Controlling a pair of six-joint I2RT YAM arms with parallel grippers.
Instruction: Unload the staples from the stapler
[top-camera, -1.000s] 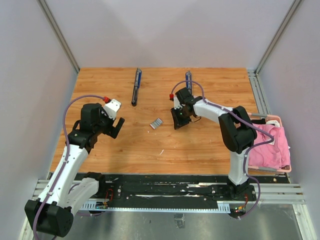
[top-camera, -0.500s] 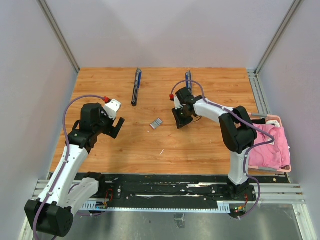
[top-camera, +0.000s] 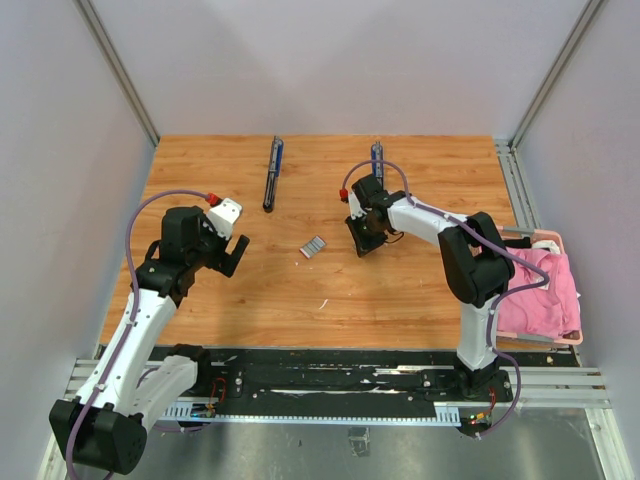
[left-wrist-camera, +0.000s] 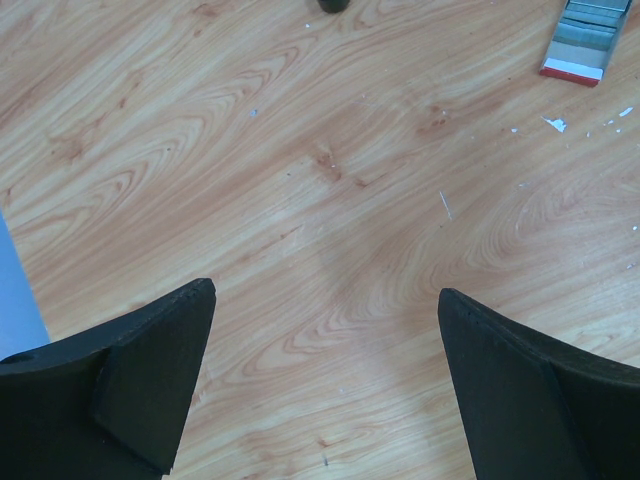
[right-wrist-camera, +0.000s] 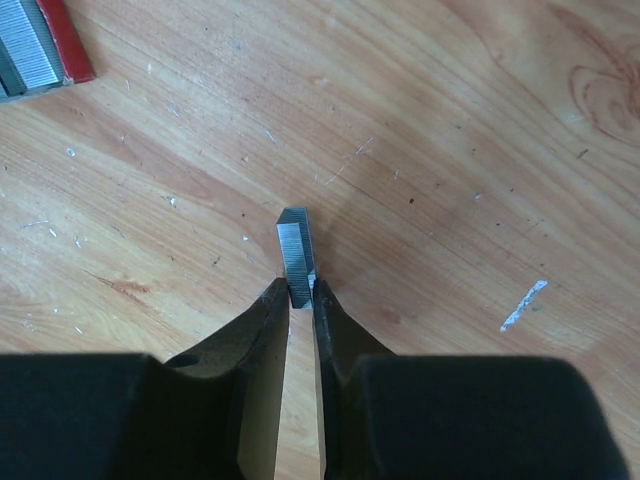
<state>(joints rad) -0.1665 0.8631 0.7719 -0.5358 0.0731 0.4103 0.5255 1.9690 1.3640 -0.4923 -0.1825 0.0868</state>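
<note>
One strip of staples (right-wrist-camera: 294, 240) sits pinched at the tips of the right tool (right-wrist-camera: 300, 292); the left tool (left-wrist-camera: 325, 292) gapes wide.

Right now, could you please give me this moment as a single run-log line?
right gripper: shut on staple strip | left gripper: open, holding nothing | staple box: lying between the arms
</note>
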